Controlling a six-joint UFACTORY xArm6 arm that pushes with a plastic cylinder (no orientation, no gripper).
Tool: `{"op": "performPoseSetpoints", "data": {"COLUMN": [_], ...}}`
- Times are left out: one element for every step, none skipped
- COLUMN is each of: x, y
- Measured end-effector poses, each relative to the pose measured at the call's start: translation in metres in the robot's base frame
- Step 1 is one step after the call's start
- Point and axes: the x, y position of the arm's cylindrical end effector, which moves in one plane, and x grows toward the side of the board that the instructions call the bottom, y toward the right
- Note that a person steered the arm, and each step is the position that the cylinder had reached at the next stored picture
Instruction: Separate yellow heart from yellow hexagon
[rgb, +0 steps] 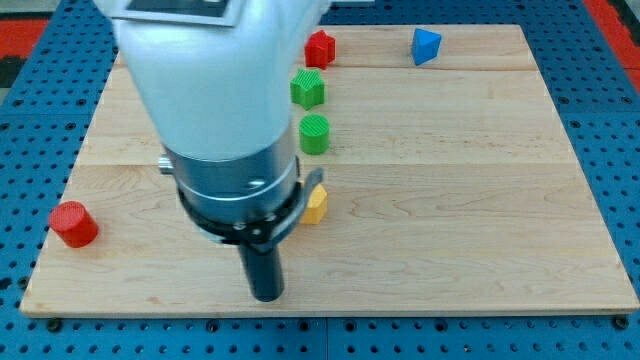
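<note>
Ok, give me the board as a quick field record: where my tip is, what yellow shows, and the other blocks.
tip: my tip sits near the view's bottom, below and left of the yellow block
yellow: one yellow block shows, partly hidden by the arm; shape unclear
second yellow: not visible, possibly behind the arm
green: green star-shaped block above green cylinder
red: red block at the view's top; red cylinder at the left edge
blue: blue block at the view's top

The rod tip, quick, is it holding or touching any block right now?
My tip: holds nothing, touches no block; it sits below and left of the one yellow block showing, part of it hidden behind the arm.
</note>
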Motion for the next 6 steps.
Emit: {"op": "performPoseSetpoints", "data": {"x": [-0.02,-0.044,-0.112,-0.167,-0.16,-0.127], "y": [0.05,0.122,0.107,0.053,0.011,0.01]}}
